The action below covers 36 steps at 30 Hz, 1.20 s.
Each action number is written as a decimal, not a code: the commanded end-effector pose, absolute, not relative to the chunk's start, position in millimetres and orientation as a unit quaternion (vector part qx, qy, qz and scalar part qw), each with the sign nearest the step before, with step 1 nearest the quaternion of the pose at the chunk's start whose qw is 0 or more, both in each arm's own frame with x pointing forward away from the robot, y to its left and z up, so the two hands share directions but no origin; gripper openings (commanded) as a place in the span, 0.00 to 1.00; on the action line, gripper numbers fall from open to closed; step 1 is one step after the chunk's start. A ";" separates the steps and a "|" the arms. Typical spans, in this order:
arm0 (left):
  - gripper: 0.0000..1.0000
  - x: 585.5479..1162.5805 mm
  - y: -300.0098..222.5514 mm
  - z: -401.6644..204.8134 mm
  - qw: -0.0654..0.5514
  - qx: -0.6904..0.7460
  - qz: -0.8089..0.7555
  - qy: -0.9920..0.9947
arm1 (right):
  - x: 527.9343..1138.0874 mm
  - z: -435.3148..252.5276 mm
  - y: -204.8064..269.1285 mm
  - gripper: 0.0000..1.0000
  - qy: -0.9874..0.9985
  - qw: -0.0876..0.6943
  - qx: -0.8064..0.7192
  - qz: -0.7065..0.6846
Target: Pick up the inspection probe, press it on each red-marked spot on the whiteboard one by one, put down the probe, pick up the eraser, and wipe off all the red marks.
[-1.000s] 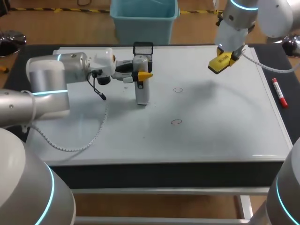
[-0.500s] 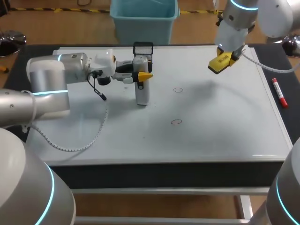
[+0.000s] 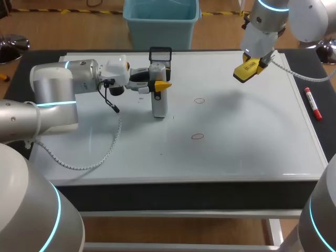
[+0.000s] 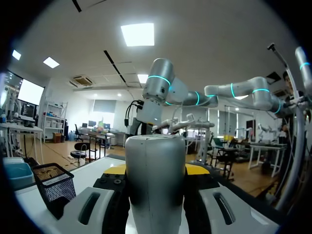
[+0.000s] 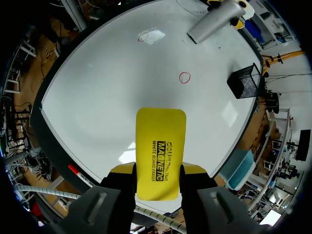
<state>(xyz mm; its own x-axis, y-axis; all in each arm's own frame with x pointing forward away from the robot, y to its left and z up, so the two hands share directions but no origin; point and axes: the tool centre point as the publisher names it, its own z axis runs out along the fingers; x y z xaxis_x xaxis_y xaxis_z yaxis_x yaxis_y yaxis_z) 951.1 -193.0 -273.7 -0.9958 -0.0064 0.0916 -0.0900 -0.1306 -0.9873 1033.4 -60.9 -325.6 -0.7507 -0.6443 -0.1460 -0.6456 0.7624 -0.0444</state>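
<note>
1. Yellow eraser point(image 5: 160, 153), right wrist view: black upper-case print on its broad face, in three lines running lengthwise, the larger line between two smaller ones. It is a product-type label, not copied here.
2. whiteboard point(image 3: 236, 157), head view: two hand-drawn red circles, outlines only, one point(image 3: 199, 101) farther back and one point(image 3: 197, 136) nearer the front edge.
3. red marker pen point(image 3: 313, 103), beside the whiteboard's right edge: pale band on the barrel, too small to read.

Tally at the whiteboard surface point(image 3: 247, 142)
One inspection probe point(image 3: 159, 101), one yellow eraser point(image 3: 247, 69), two red circle marks point(image 3: 199, 101) point(image 3: 197, 136), one red marker point(image 3: 313, 104), one black mesh basket point(image 3: 160, 54).
</note>
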 end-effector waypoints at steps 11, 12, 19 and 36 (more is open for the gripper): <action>0.00 967.6 -172.0 -240.2 0.008 0.032 0.750 -0.660 | 1034.4 -324.1 -61.2 0.00 0.936 0.073 -0.346 0.003; 0.00 970.6 -167.7 -237.8 0.007 0.034 0.751 -0.659 | 1034.4 -324.1 -61.2 0.00 0.936 0.073 -0.346 0.003; 0.00 990.4 -137.1 -225.8 -0.017 0.043 0.740 -0.671 | 1034.4 -324.1 -61.2 0.00 0.936 0.073 -0.346 0.003; 0.00 1024.9 -61.5 -217.8 -0.075 0.083 0.739 -0.664 | 1034.4 -324.1 -61.2 0.00 0.936 0.073 -0.346 0.003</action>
